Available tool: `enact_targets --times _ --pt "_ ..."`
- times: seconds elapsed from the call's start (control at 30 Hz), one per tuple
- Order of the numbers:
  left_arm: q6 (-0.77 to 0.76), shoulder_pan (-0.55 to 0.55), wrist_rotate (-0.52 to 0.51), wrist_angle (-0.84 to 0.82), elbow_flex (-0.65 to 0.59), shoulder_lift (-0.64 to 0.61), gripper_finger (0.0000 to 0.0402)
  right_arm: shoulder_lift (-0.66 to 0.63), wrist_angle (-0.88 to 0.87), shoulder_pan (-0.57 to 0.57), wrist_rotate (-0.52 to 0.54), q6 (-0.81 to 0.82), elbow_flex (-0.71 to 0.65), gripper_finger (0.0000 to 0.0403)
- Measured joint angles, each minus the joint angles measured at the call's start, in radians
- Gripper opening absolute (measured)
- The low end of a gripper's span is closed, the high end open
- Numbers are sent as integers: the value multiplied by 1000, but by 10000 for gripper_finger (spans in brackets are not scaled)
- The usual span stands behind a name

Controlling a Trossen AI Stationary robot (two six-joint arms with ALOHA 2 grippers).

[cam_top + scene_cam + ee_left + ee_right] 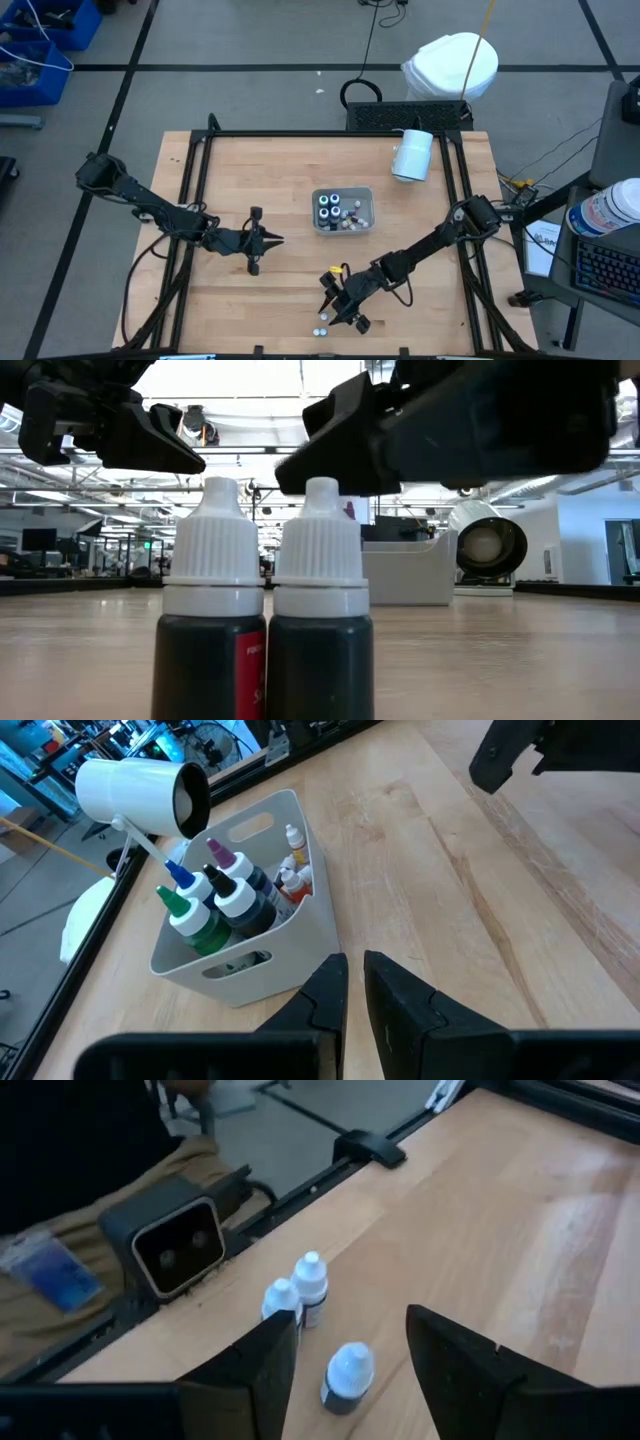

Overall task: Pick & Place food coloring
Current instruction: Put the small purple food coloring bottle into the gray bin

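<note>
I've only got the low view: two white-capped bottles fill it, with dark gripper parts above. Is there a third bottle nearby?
Observer: Yes. The right wrist view shows a third bottle apart from the pair, between the right gripper's open fingers.
Operator: Is it gripped?
Observer: No, both fingers stand clear of it.
Operator: Where's the left arm?
Observer: The left gripper is left of the grey tray, which holds more bottles.
</note>
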Motion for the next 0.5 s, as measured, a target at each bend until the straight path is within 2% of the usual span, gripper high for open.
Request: enact_targets --times 0.17,0.5 --pt "0 0 0 1 0 0 47 34 63 0 19 36 1 176" --pt "-3 0 0 2 0 0 47 74 77 -1 30 78 5 176"
